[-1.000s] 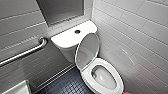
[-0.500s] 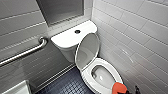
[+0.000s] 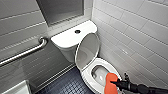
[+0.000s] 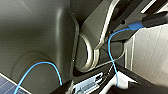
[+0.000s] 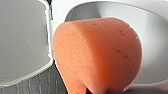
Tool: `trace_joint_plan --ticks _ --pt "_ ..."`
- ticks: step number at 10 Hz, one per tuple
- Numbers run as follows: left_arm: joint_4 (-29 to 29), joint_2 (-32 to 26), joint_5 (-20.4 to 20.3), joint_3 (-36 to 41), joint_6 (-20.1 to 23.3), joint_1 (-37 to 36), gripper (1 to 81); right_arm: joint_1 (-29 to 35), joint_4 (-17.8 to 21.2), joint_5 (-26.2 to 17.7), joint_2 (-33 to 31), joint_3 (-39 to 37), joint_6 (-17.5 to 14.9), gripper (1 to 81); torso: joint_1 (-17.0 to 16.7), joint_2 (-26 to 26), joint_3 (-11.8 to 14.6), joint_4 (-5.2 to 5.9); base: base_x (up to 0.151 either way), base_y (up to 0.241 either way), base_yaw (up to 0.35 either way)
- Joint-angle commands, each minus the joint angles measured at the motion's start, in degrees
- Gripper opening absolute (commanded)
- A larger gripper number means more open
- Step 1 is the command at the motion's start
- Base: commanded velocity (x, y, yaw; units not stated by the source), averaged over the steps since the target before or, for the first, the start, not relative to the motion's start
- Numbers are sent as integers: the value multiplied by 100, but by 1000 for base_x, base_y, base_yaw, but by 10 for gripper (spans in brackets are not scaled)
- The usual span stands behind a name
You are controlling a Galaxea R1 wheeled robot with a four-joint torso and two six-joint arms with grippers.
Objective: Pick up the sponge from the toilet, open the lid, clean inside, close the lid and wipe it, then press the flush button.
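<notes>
The white toilet stands in the corner with its lid raised and leaning back against the tank. The bowl lies open below it. The orange sponge hangs over the bowl's near rim, and my right gripper is shut on it, its dark arm coming in from the lower right. In the right wrist view the sponge looms large in front of the bowl, with the raised lid beside it. A round flush button sits on the tank top.
A metal grab bar runs along the tiled left wall. White tiled wall stands close on the toilet's right. A white fixture corner shows at the lower left. Dark blue tile floor lies left of the bowl.
My right gripper has brought the sponge up from the bottom edge of the head view toward the bowl's opening. The lid stays raised.
</notes>
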Motion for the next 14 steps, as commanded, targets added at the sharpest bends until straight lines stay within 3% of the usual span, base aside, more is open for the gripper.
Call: trace_joint_plan --ticks 1,7,9,12,14 --pt "-19 -48 528 121 19 204 811 928 -101 -860 198 -453 -27 10 0 0 0 0 0 0 0" --pt "-45 -21 528 95 19 204 811 1676 -22 -842 1025 -1474 26 10 0 2 0 0 0 0 0" --pt "-54 -13 528 59 10 213 811 1738 31 -529 1384 -1885 87 10 0 2 0 0 0 0 0" --pt "-54 -48 528 59 -25 292 811 1773 39 -122 2027 -2765 632 10 0 2 0 0 0 0 0" --pt "-54 -74 528 59 -34 318 811 1685 39 221 2483 -3562 1358 10 0 2 0 0 0 0 0"
